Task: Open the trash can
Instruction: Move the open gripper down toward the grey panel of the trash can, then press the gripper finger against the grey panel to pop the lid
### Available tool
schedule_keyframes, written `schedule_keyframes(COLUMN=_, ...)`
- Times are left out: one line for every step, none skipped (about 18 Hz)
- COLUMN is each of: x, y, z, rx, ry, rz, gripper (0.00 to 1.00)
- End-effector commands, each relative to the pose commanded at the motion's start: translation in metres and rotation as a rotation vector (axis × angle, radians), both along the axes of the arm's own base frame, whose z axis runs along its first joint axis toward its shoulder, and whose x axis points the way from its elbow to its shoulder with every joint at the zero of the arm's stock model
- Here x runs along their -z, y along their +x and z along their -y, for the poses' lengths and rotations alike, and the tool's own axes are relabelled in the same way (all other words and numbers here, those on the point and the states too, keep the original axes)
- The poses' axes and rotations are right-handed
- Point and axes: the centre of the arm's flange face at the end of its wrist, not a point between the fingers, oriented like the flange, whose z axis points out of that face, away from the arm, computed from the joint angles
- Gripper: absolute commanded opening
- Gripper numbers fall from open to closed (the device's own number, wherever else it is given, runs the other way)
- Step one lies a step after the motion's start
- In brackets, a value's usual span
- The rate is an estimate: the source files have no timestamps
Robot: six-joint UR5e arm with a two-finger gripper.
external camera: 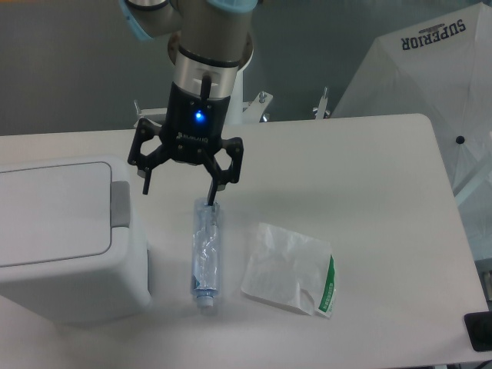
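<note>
The white boxy trash can [61,238] stands at the left of the table with its flat lid [50,211] closed and the grey push-button tab [121,204] on its right edge. My gripper [178,191] hangs open above the table, just right of the can. Its left fingertip is beside the grey tab. Its right fingertip is over the top end of the crushed clear bottle [206,254]. The gripper holds nothing.
A crumpled white wrapper with a green edge [288,269] lies right of the bottle. A white umbrella-like cover [430,84] stands beyond the table's right rear. A dark object [478,332] sits at the front right edge.
</note>
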Motion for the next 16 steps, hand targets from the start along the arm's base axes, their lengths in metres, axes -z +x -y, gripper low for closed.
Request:
schedule_keyframes(x=0.001, y=0.0, z=-0.001, rx=0.002, ry=-0.001, rz=0.001, gripper=1.0)
schedule_keyframes(x=0.002, y=0.001, z=-0.001, rx=0.003, ry=-0.002, rz=0.002, gripper=1.0)
schedule_keyframes(x=0.003, y=0.002, z=-0.003, rx=0.006, ry=-0.003, rz=0.003, gripper=1.0)
schedule_keyframes(x=0.006, y=0.003, z=-0.005, rx=0.01, ry=-0.008, rz=0.005, gripper=1.0)
schedule_keyframes(x=0.007, y=0.004, z=-0.006, rx=0.012, ry=-0.009, rz=0.006, gripper=1.0)
schedule_keyframes(x=0.009, y=0.005, z=-0.007, rx=0.015, ry=-0.012, rz=0.01, gripper=1.0)
schedule_keyframes(x=0.01, y=0.006, z=-0.008, rx=0.018, ry=-0.013, rz=0.011, gripper=1.0)
schedule_keyframes(x=0.01, y=0.006, z=-0.008, rx=0.018, ry=-0.013, rz=0.011, gripper=1.0)
schedule_keyframes(x=0.01, y=0.006, z=-0.008, rx=0.018, ry=-0.013, rz=0.011, gripper=1.0)
schedule_keyframes(x=0.01, y=0.006, z=-0.008, rx=0.018, ry=-0.013, rz=0.011, gripper=1.0)
schedule_keyframes(x=0.01, y=0.007, z=-0.009, rx=0.019, ry=-0.013, rz=0.011, gripper=1.0)
schedule_keyframes(x=0.012, y=0.007, z=-0.009, rx=0.021, ry=-0.014, rz=0.011, gripper=1.0)
schedule_keyframes(x=0.013, y=0.007, z=-0.008, rx=0.019, ry=-0.017, rz=0.014, gripper=1.0)
schedule_keyframes(x=0.012, y=0.007, z=-0.008, rx=0.021, ry=-0.015, rz=0.012, gripper=1.0)
schedule_keyframes(x=0.012, y=0.009, z=-0.009, rx=0.024, ry=-0.015, rz=0.012, gripper=1.0)
schedule_keyframes(x=0.013, y=0.01, z=-0.01, rx=0.025, ry=-0.017, rz=0.013, gripper=1.0)
